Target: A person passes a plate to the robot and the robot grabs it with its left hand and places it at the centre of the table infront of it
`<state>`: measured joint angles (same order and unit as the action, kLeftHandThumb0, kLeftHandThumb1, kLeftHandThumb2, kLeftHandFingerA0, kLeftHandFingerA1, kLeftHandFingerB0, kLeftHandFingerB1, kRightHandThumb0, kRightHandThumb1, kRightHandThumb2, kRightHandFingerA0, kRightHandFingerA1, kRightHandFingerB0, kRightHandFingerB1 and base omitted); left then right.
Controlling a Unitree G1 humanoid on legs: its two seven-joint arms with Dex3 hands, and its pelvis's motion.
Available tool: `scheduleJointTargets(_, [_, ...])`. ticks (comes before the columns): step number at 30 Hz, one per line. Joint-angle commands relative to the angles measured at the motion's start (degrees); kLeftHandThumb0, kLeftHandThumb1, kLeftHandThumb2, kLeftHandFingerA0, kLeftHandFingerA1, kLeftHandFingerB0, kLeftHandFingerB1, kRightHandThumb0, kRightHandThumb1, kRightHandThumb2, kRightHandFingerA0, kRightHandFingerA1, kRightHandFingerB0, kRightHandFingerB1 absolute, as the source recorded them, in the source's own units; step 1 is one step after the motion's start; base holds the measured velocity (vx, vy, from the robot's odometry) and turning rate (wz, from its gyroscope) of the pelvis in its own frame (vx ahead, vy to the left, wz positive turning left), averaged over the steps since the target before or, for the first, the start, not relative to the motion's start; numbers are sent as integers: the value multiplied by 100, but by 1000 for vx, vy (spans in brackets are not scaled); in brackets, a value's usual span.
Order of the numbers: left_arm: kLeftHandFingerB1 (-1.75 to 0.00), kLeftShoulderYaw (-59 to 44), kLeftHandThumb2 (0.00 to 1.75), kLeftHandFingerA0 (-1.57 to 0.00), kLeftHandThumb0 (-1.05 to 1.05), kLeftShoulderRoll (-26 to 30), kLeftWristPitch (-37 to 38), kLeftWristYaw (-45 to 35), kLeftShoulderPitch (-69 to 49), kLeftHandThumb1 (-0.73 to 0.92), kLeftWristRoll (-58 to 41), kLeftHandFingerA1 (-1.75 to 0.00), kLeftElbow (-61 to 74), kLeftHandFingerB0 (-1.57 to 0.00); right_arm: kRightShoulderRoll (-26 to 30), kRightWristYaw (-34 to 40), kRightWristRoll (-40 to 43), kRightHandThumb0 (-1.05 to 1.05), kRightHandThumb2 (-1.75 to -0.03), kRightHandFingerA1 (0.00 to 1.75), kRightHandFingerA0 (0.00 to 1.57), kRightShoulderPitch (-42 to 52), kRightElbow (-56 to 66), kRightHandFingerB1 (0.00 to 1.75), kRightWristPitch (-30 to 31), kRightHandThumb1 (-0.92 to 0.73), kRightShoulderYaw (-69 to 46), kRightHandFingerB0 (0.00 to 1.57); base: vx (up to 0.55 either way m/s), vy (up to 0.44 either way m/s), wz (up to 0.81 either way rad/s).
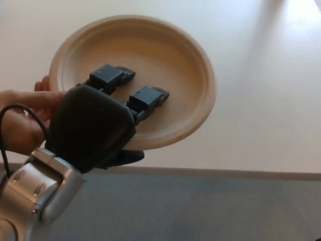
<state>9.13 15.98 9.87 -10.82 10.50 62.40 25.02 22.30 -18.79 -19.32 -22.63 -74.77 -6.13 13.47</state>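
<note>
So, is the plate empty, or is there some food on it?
Empty, as far as it shows. The plate has a bare inner surface; only the left hand covers its near part, fingers curled over the rim.

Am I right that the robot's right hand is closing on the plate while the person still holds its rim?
Not quite: it is the left hand, entering from picture left in the head view, that closes on the plate. The person's hand does hold the rim.

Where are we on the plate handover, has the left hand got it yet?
Done: the left hand has reached the plate, two fingers curled over its near rim and the thumb underneath. In hand: the handover itself; the person's hand is on the plate's left edge, so it is not released. Left: take it clear and set it at the centre of the table.
</note>
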Motion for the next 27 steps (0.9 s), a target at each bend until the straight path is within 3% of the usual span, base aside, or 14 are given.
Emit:
scheduleJointTargets(1, [-56, -8, 62, -102, -30, -126, 420, 1627, 107, 48, -282, -137, -721, -79, 111, -30, -52, -64, -63, 61, 68, -41, -6, 46, -32, -78, 14, 45, 0, 0, 0])
scheduleJointTargets(4, [-52, 1, 57, -88, -24, -133, 515, 1749, 84, 58, -384, -139, -853, -77, 109, -76, 9, -62, -63, 61, 62, -61, -14, 47, 5, -77, -51, 42, 0, 0, 0])
scheduleJointTargets(12, [-52, 42, 59, -89, -27, -64, 463, 1827, 131, 60, -342, -127, -942, -76, 98, -68, 21, -63, -61, 60, 64, -146, -6, 46, 75, -76, -116, 43, 0, 0, 0])
scheduleJointTargets(17, [-53, 77, 58, -90, -27, 11, 544, 2014, 317, 59, -406, -126, -1183, -76, 119, -181, 82, -60, -63, 61, 61, -206, 8, 47, 30, -77, -193, 43, 0, 0, 0])
scheduleJointTargets(22, [-53, 89, 58, -86, -26, 28, 563, 1991, 386, 60, -704, -127, -1424, -74, 121, -80, -50, -62, -63, 61, 67, -269, 11, 46, 32, -78, -110, 45, 0, 0, 0])
scheduleJointTargets(23, [-53, 84, 58, -91, -26, 34, 598, 2038, 412, 59, -763, -116, -1497, -74, 115, -112, -23, -62, -63, 62, 66, -310, 12, 47, 82, -78, -135, 46, 0, 0, 0])
scheduleJointTargets(25, [-53, 98, 57, -94, -27, 44, 678, 2178, 439, 57, -831, -113, -1608, -76, 113, -113, -19, -62, -63, 62, 67, -330, 2, 48, 103, -78, -140, 47, 0, 0, 0])
scheduleJointTargets(26, [-56, 94, 59, -97, -31, 57, 800, 2232, 446, 53, -964, -101, -1699, -74, 123, -163, 15, -60, -104, 72, 62, -321, 26, 58, 77, -60, -166, 38, 0, 0, 0])
scheduleJointTargets(27, [-56, 93, 59, -97, -31, 65, 853, 2256, 451, 53, -1023, -101, -1741, -74, 127, -186, 30, -60, -104, 72, 62, -317, 36, 58, 66, -60, -178, 38, 0, 0, 0])
